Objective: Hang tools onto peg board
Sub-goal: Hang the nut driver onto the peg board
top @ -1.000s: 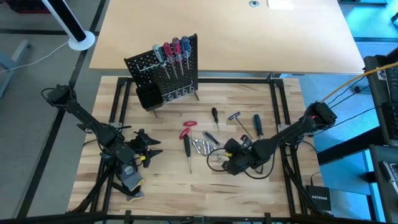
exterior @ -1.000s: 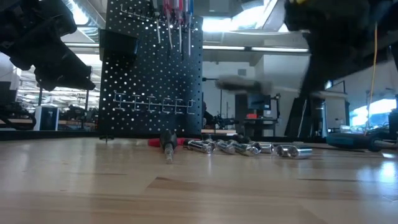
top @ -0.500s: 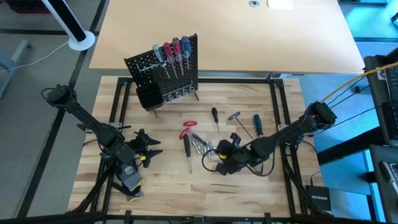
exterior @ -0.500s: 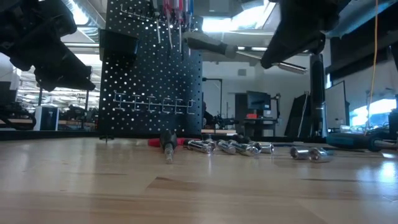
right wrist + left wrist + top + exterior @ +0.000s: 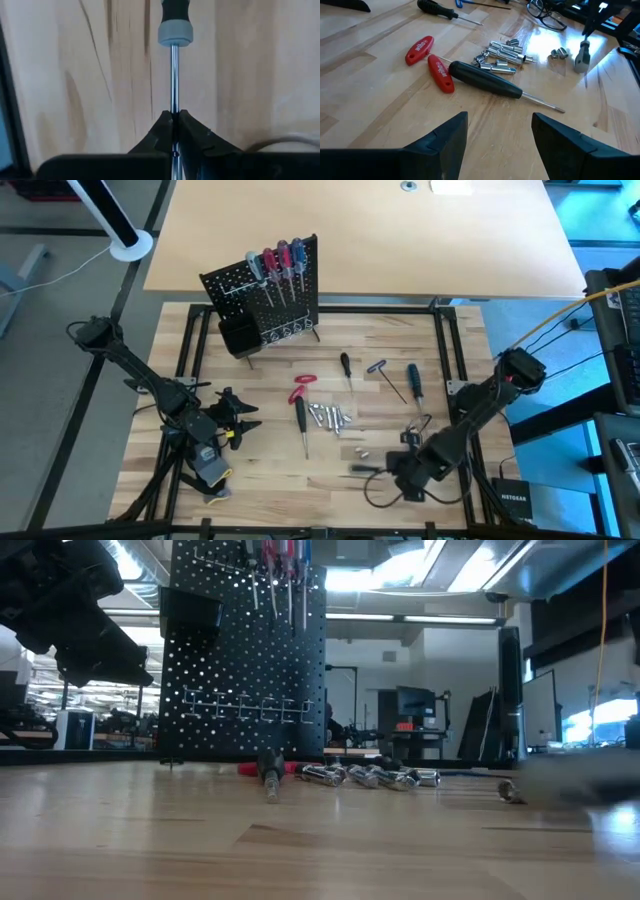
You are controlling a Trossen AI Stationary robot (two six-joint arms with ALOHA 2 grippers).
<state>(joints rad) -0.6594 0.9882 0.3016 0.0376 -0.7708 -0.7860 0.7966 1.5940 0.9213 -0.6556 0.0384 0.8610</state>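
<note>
The desk was a big pale wooden top. The peg board stood upright near its far left corner, with red and blue screwdrivers hanging on it and a black bin at its lower corner.

The left arm waited near the desk's left edge. Its claw was released, with the fingers about half open and nothing between them.

The right claw was close to the front edge of the desk, toward the right side. It was clenched on the thin metal shaft of a grey-and-black screwdriver. That tool looked to be held just above the wood, though this was hard to tell.

In the middle of the desk lay a black screwdriver. The red-handled hex keys lay just beside its handle, toward the peg board. A pile of small silver bits lay on its other side. Another black screwdriver and a blue one lay farther right.
</note>
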